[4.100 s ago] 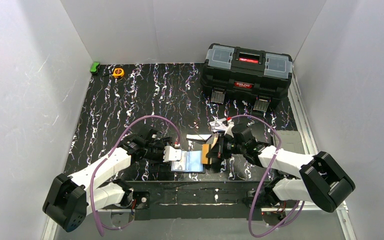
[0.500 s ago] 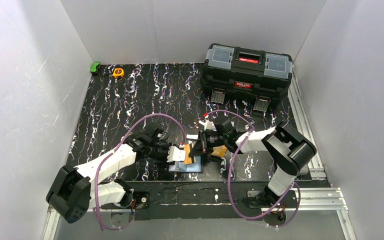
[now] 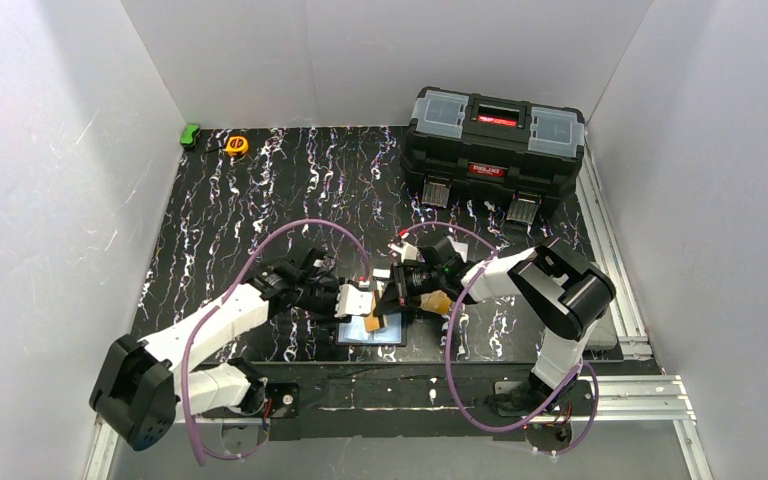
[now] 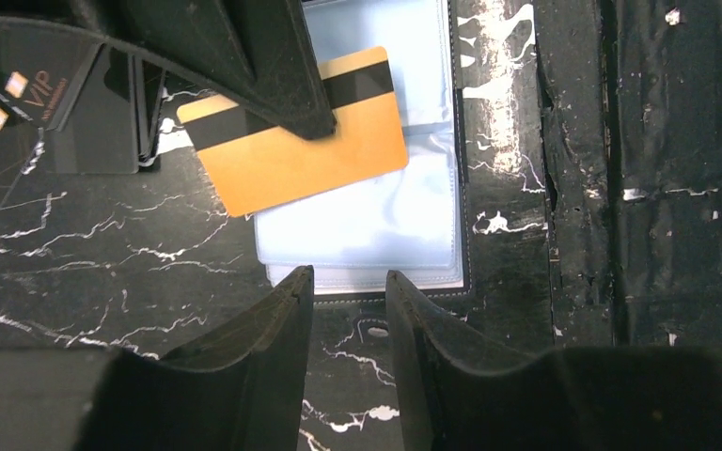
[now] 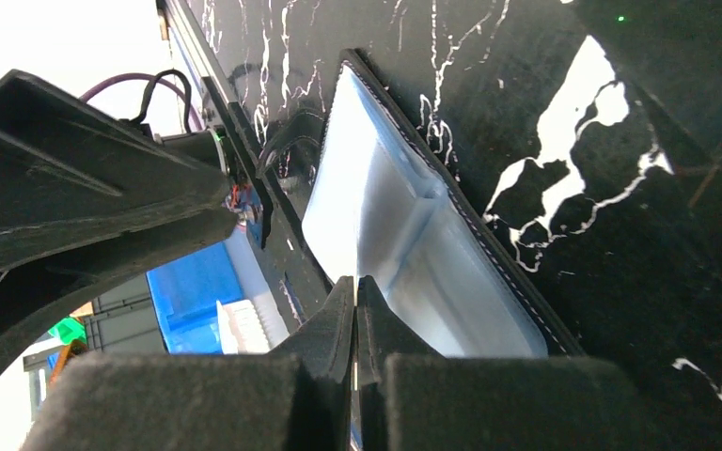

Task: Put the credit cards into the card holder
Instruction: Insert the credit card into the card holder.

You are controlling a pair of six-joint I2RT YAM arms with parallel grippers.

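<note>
Roughly, from above: far off at 11 o'clock on the dark marbled worktop (image 3: 260, 200) sit a small green item (image 3: 191, 134) and a yellow tape measure (image 3: 236, 145), just beside each other and well apart from the rest. The left hand (image 4: 348, 280) comes in from 7 o'clock toward the middle of the front edge. Its fingers stand apart w/ nothing btw them, tips right at the near rim of the card holder; touching or not, can't tell. The card holder (image 3: 358, 333) lies open & flat at 6 o'clock, close to the front edge, its bluish clear sleeves (image 4: 376, 235) facing up. An orange card (image 4: 338, 160), black mag stripe up, sits skewed on top of the sleeves. In the left wrist view one end sticks out past the sleeves toward 9 o'clock. At 10 o'clock of it in that view, a few dark cards (image 4: 103, 113) w/ "VIP" print lie on the worktop near the holder. The right hand (image 5: 355, 282) reaches in from 3 o'clock, clenched tight on the orange card. The right wrist view shows its pads pressed together, w/ the holder's sleeves just beyond the tips. A second orange card (image 3: 438, 303) lies at 3 o'clock of the holder, partly hidden. A big black toolbox (image 3: 495, 140), lid down, stands at 1 o'clock, well apart.
</note>
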